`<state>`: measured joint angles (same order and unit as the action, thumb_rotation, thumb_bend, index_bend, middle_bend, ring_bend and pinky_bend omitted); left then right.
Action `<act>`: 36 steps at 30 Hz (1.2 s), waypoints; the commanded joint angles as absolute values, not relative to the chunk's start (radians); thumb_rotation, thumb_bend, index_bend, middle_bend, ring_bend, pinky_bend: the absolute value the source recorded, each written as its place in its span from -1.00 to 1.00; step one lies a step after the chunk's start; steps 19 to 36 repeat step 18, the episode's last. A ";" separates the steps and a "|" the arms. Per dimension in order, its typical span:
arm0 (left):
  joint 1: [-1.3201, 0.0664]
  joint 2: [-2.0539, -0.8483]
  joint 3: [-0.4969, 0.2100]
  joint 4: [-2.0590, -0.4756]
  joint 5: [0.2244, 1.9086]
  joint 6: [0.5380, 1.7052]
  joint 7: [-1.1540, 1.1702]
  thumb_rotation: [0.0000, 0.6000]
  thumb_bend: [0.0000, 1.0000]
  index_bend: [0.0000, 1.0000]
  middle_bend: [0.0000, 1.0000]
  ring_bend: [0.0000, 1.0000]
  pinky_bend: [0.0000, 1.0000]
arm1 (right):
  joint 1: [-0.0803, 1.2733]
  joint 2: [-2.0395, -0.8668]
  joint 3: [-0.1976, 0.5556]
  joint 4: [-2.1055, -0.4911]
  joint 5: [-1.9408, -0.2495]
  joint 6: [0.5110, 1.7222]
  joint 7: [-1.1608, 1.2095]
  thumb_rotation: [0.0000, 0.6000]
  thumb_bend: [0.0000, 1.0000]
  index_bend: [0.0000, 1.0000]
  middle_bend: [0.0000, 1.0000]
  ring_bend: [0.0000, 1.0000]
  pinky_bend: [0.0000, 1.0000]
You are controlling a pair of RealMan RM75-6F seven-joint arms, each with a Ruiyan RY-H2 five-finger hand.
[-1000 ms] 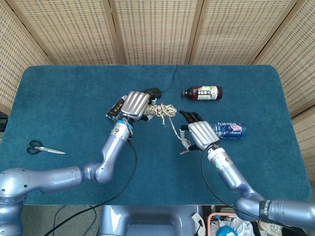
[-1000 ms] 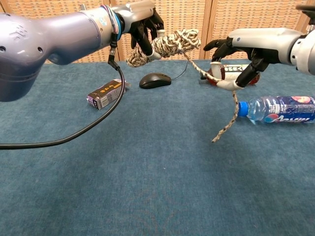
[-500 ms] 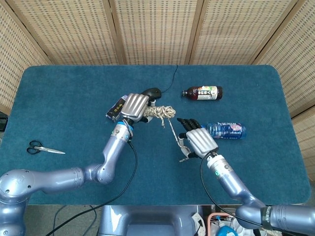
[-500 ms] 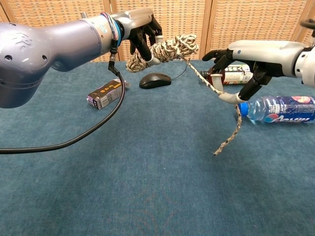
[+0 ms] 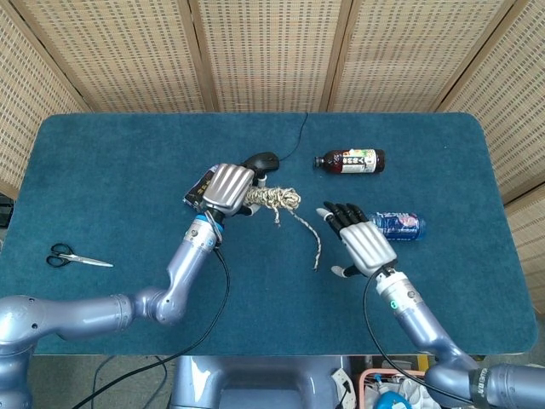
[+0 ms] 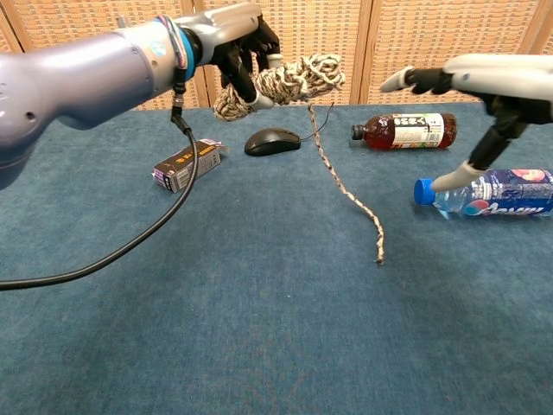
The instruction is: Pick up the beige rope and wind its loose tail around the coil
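Note:
My left hand grips the beige rope coil and holds it up off the table. The loose tail hangs free from the coil and swings down toward the blue tabletop; nothing holds it. My right hand is to the right of the tail, apart from it, with fingers spread and nothing in it.
A black mouse and a small box lie under the coil. A dark drink bottle and a blue water bottle lie by the right hand. Scissors rest far left.
My right hand let go of the tail and moved right, its fingers spreading. The tail dropped and now hangs free. The left hand shifted slightly with the coil.

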<state>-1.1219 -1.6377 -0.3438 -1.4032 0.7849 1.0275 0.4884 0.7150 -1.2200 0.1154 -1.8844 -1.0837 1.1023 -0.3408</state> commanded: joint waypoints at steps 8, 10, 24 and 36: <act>-1.022 -1.557 -0.262 -1.487 0.932 1.084 0.431 1.00 -0.16 0.30 0.04 -0.10 0.15 | 0.457 -1.228 -0.014 -1.514 -1.405 1.413 -0.162 1.00 -1.00 -0.98 -1.00 -1.00 -1.00; -1.008 -1.544 -0.255 -1.499 0.954 1.092 0.425 1.00 -0.16 0.30 0.04 -0.10 0.15 | 0.423 -1.254 -0.016 -1.464 -1.417 1.449 -0.140 1.00 -1.00 -0.98 -1.00 -1.00 -1.00; -0.977 -1.501 -0.251 -1.550 0.999 1.112 0.430 1.00 -0.16 0.30 0.03 -0.10 0.15 | 0.358 -1.325 0.000 -1.337 -1.455 1.516 -0.111 1.00 -1.00 -0.98 -1.00 -1.00 -1.00; -0.977 -1.501 -0.251 -1.550 0.999 1.112 0.430 1.00 -0.16 0.30 0.03 -0.10 0.15 | 0.358 -1.325 0.000 -1.337 -1.455 1.516 -0.111 1.00 -1.00 -0.98 -1.00 -1.00 -1.00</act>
